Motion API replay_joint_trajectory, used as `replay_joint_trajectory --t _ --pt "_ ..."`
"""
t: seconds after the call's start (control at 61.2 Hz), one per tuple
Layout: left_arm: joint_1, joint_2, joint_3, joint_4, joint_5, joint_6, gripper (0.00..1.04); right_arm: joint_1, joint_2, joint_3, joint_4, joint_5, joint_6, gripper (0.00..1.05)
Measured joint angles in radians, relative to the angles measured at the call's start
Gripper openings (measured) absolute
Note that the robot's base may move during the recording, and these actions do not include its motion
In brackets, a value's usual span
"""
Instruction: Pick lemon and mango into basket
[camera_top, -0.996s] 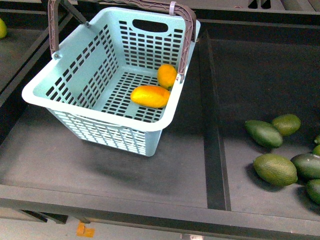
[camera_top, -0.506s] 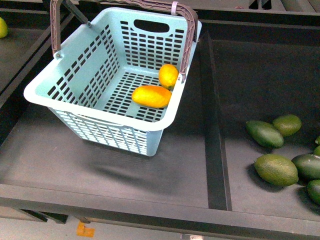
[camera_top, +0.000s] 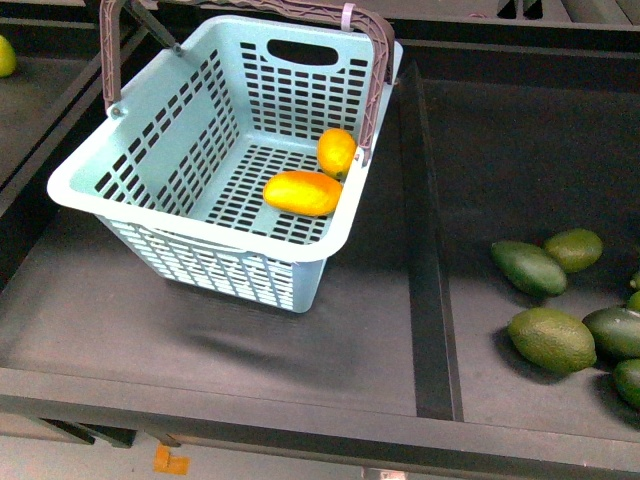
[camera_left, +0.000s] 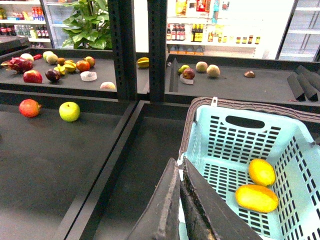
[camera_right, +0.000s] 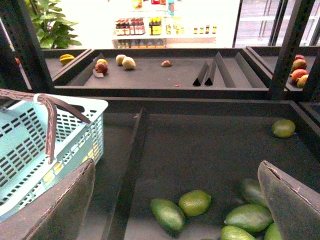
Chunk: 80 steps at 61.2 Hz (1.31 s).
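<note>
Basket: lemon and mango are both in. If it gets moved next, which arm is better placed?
Left. Its hand, shut, sits right by the basket in its wrist view. The right hand is open over the green fruits, with the basket off to one side.

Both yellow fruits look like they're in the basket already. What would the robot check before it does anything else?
1. Elongated orange-yellow mango lies on the floor of the light teal slotted plastic basket: ok.
2. Small roundish yellow-orange lemon lies in the basket too, beside the mango: ok.
3. Left gripper empty, jaws closed together, nothing between them: ok.
4. Right gripper empty, jaws wide apart above the dark green oval fruits: ok.
5. Basket sitting flat: ok.
6. Brown hinged handle free of both grippers: ok.
</note>
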<state>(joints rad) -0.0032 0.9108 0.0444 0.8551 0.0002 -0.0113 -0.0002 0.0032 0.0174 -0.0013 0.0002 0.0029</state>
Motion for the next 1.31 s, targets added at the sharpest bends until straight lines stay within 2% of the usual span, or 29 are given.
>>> replay_joint_trajectory --t 0.62,1.225,1.306 --pt "0.000 -0.492 -0.029 -0.439 0.000 0.000 0.03 0.000 0.000 0.000 0.000 0.000 0.000 0.96" --pt "0.000 -0.739 -0.029 -0.683 0.000 0.000 0.03 0.000 0.000 0.000 0.000 0.000 0.000 0.96" --pt "0.000 -0.858 -0.029 -0.833 0.000 0.000 0.03 0.000 0.000 0.000 0.000 0.000 0.000 0.96"
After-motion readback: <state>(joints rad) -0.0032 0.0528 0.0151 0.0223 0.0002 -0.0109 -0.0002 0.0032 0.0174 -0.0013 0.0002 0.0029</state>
